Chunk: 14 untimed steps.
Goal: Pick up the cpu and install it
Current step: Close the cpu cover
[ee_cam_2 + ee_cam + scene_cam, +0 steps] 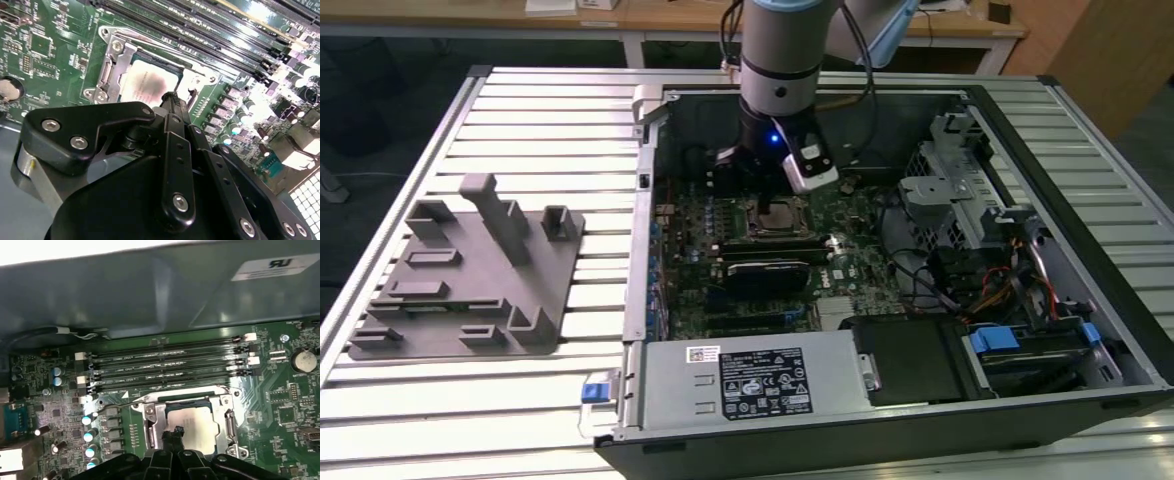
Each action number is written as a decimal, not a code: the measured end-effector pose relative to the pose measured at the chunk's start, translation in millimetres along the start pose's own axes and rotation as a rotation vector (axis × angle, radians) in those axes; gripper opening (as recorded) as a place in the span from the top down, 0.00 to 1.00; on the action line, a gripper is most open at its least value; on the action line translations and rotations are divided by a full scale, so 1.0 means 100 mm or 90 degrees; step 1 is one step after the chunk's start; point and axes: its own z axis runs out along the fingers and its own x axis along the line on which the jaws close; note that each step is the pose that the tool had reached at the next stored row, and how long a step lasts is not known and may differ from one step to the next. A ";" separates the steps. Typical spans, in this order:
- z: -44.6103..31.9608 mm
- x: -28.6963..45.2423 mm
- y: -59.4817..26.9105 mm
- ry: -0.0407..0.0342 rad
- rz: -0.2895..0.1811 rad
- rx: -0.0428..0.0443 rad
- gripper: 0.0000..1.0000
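On the exterior view's left: a grey fixture block (460, 280) is laid flat on the slatted desk (520, 110), well apart from the arm.
Computer case (720, 445): it is laid open on the desk to the block's right; the green motherboard (700, 265) is exposed inside, and a silver power supply (747, 380) is set along the near wall.
Arm (781, 60): it is held upright inside the case, above the motherboard's socket (150, 415).
Pincer (172, 98) (175, 432): in both wrist views the black fingers are seen brought together at the tips, with nothing gripped between them. The tips are placed just over one edge of the cpu; contact cannot be told.
Cpu (147, 80) (200, 425): it is seated flat within the socket's metal frame, silvery plate upward, just beside the rows of memory slots (165, 365).
Far right of the case: metal drive bays (947, 180) and bundled cables (974, 285) are seen.
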 end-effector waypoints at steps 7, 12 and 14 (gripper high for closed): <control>0.038 0.026 -0.005 0.0005 -0.009 -0.0003 0.89; 0.067 0.056 -0.010 0.0007 -0.013 -0.0004 0.89; 0.079 0.068 -0.012 0.0008 -0.015 -0.0005 0.89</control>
